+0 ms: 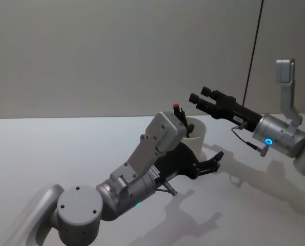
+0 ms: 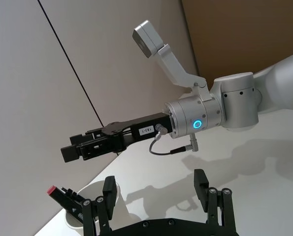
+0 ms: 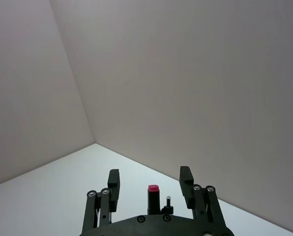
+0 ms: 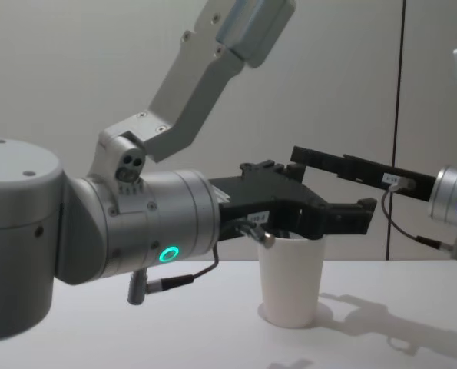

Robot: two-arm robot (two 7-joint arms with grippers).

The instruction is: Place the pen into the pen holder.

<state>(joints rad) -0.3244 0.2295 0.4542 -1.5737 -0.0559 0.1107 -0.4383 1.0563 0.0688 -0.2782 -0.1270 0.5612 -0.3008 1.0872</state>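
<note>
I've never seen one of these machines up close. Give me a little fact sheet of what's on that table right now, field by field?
Surface: plain white table
Container: white tapered paper cup, upright
Contents: black pen with a red end, leaning in the cup, red end sticking above the rim
Left gripper: fingers open, low beside the cup, holding nothing
Right gripper: raised above and behind the cup, fingers apart, holding nothing
Task status: pen appears to be in the holder

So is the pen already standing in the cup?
Yes, in the head view the pen leans inside the white cup, its red tip above the rim.
</note>
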